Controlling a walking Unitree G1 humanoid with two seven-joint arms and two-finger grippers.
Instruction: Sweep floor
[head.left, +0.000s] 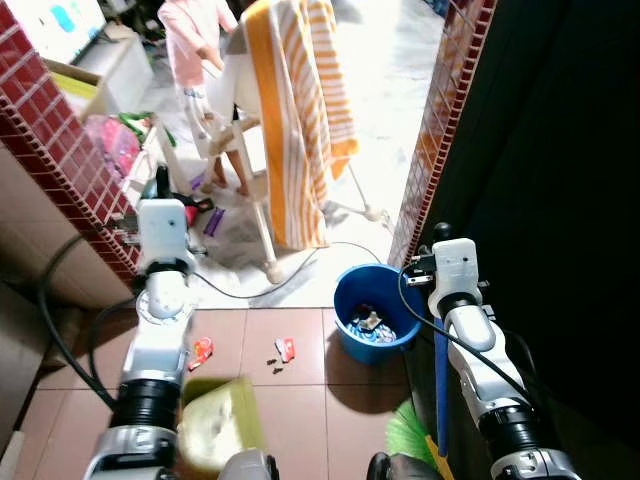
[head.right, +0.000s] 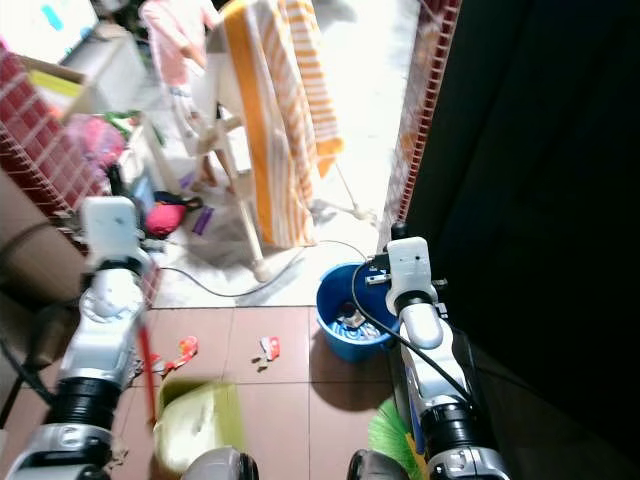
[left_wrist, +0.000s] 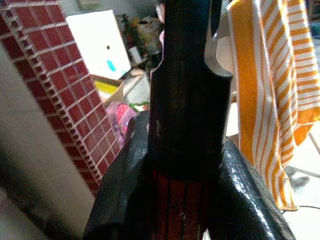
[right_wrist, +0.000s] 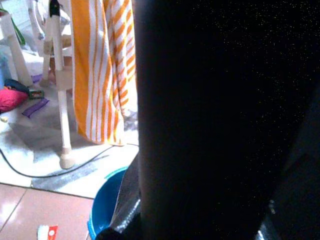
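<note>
Two tools are in play over the tiled floor (head.left: 300, 400), and trouble sits close on every side. Biggest hazard first: the orange-striped towel (head.left: 300, 110) hangs on a white drying rack (head.left: 262, 215) just beyond the litter, and a person (head.left: 190, 50) stands behind it; a wide swing of either handle could snag cloth or knock the frame. Next, the blue bucket (head.left: 372, 318) sits just beside the right arm, with a black cable (head.left: 250, 290) trailing over the floor near it; a careless stroke could tip the one or drag the other. The yellow-green dustpan (head.left: 215, 420) sits low at the left arm's side, its red handle (left_wrist: 180, 210) clamped in the left pincer (left_wrist: 182, 165). The broom, blue shaft (head.left: 440, 385) and green bristles (head.left: 408, 428), hangs at the right arm; the right pincer (right_wrist: 200, 210) seems wrapped around something dark, but I cannot tell how far its fingers are closed. Smallest of all: red-and-white wrappers (head.left: 285, 349) lie on the tiles between dustpan and bucket, easily flicked under the rack.
</note>
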